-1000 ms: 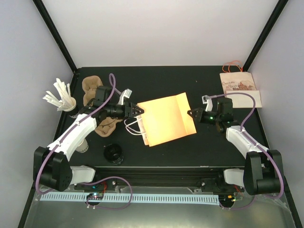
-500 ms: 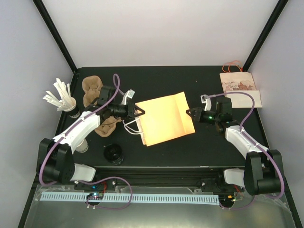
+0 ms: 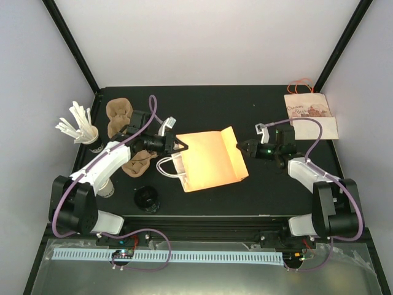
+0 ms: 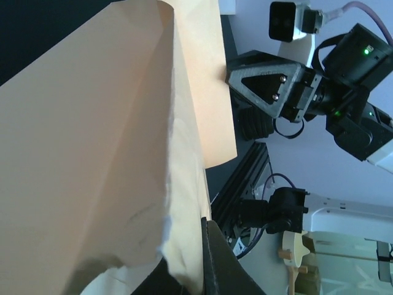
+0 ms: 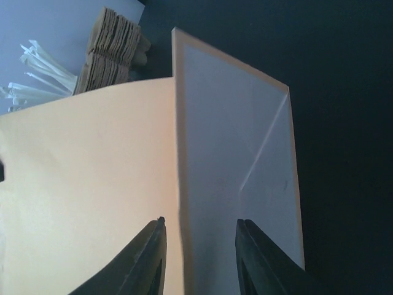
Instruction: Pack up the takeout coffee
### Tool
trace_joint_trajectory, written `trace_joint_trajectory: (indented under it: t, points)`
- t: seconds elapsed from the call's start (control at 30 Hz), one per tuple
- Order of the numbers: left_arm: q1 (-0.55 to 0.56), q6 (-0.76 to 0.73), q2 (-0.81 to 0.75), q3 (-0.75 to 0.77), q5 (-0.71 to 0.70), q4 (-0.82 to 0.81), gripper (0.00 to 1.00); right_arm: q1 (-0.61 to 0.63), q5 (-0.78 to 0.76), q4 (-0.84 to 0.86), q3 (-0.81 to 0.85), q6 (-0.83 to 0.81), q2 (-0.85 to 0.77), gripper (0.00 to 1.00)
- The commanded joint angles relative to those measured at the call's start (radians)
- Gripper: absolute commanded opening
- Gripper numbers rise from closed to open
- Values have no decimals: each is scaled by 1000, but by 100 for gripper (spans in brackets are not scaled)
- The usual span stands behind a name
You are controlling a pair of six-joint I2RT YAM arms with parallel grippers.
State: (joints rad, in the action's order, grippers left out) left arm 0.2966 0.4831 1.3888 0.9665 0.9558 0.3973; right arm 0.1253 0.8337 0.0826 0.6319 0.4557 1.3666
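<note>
Bag (image 3: 212,161): held up by the left gripper above the desk (image 3: 202,104), at its middle, between the two arms.
Long axis: roughly left to right, with the right end swung slightly toward the far edge.
Mouth: pointing left; white handles (image 3: 166,167) hanging above the desk at the near-left corner.
Base: pointing right, its flap standing up off the bag; pale inner side of the flap seen in the right wrist view.
Left end effector (image 3: 179,145): closed tight on the far-left corner of the mouth; paper lying against the dark finger (image 4: 215,261) in the left wrist view.
Right end effector (image 3: 242,147): jaws partly apart, astride the crease of the base flap, holding nothing; contact with the paper cannot be told.
Left of the bag: brown pulp trays (image 3: 120,114), white stirrers (image 3: 77,123), black lid (image 3: 147,198).
Far-right corner: printed pouch (image 3: 310,114), well apart from the bag.
</note>
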Motion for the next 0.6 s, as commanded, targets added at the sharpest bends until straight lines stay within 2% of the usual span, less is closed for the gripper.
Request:
trace_joint_trajectory:
  t: [0.0,0.1,0.2,0.3,0.43,0.57]
  points:
    - [0,-41,9,52,49,41,2,10,17,25,63,-41,46,35]
    - [0,-46,9,55,49,47,2,30,-13,-15,111,-67,71,41]
    - [1,-53,13,58,48,56,1,46,-64,-56,157,-84,95,41]
    - [-1,-54,11,59,45,61,2,50,-91,-87,201,-94,122,35]
    - [0,-56,9,60,44,64,2,54,-102,-106,234,-98,140,21]
    - [-1,-57,9,60,41,65,2,54,-103,-125,249,-106,152,18]
